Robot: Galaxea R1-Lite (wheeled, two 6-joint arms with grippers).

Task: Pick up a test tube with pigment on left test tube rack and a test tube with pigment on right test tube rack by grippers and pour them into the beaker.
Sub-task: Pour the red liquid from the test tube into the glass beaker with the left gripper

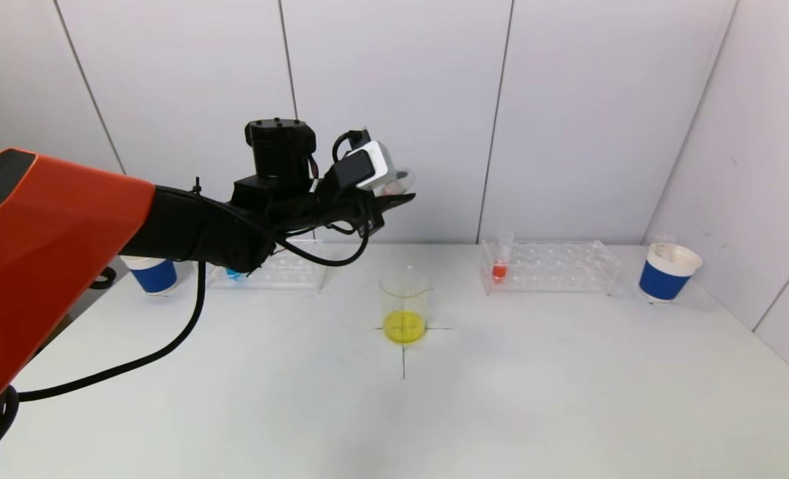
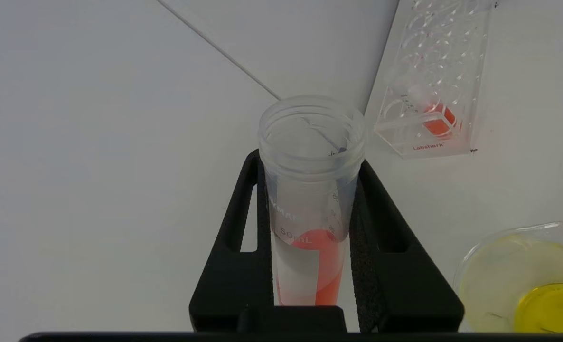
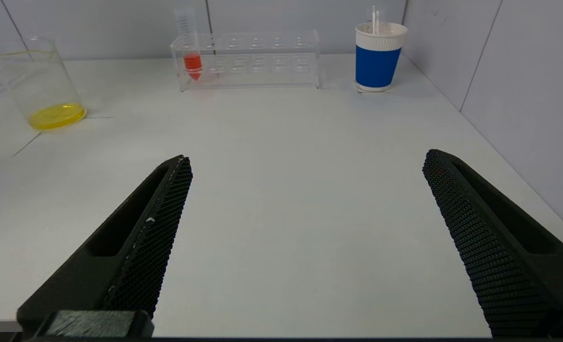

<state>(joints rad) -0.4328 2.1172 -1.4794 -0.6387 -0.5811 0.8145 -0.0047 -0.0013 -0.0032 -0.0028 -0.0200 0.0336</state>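
Holding a test tube of red pigment clamped between its jaws, the left gripper is kept tilted above the beaker, presumably for pouring. The right gripper is parked well above the table, jaws wide apart.

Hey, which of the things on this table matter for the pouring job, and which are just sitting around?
Part of the job:
left gripper, shut on a test tube of red pigment
beaker holding yellow liquid
right rack with a red-pigment tube
left rack
right gripper, open, well above the table

Lying about:
two blue paper cups
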